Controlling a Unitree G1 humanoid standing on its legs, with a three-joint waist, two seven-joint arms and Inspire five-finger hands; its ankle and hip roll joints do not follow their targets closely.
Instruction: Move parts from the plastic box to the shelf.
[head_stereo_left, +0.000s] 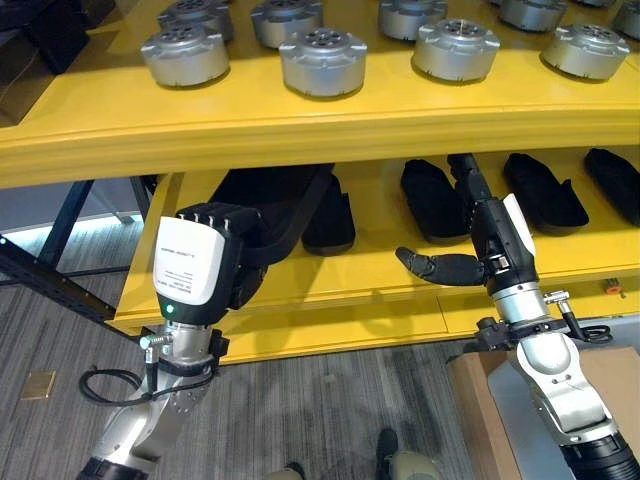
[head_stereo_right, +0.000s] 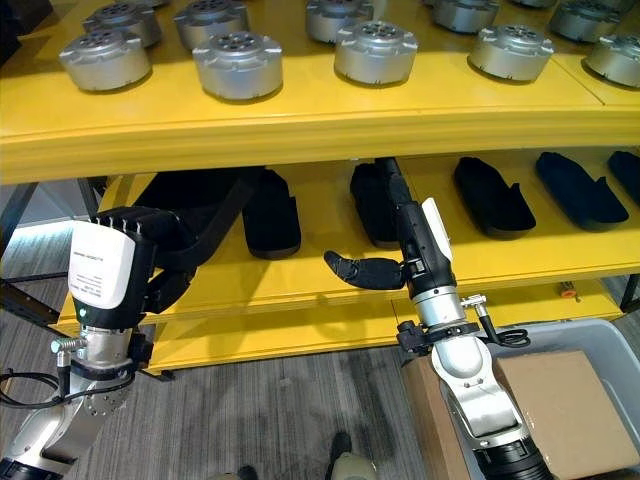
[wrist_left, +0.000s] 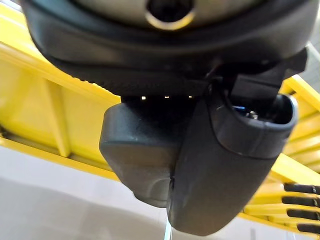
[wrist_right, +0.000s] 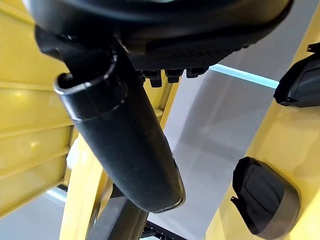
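My left hand (head_stereo_left: 195, 262) is at the front of the lower yellow shelf (head_stereo_left: 380, 285), with its fingers curled round a large black part (head_stereo_left: 285, 205) that reaches into the shelf; the same part (wrist_left: 150, 160) shows past the thumb in the left wrist view. My right hand (head_stereo_left: 498, 240) is further right. Its straight fingers point into the shelf between two black parts, its thumb sticks out sideways, and it holds nothing. Several black parts (head_stereo_left: 432, 200) lie in a row on this shelf, and two such parts appear in the right wrist view.
Several round silver parts (head_stereo_left: 322, 60) stand on the upper yellow shelf (head_stereo_left: 300, 125). A grey plastic box (head_stereo_right: 600, 335) sits at the lower right with a brown cardboard sheet (head_stereo_right: 560, 410) in it. Grey striped floor lies below the shelf's front edge.
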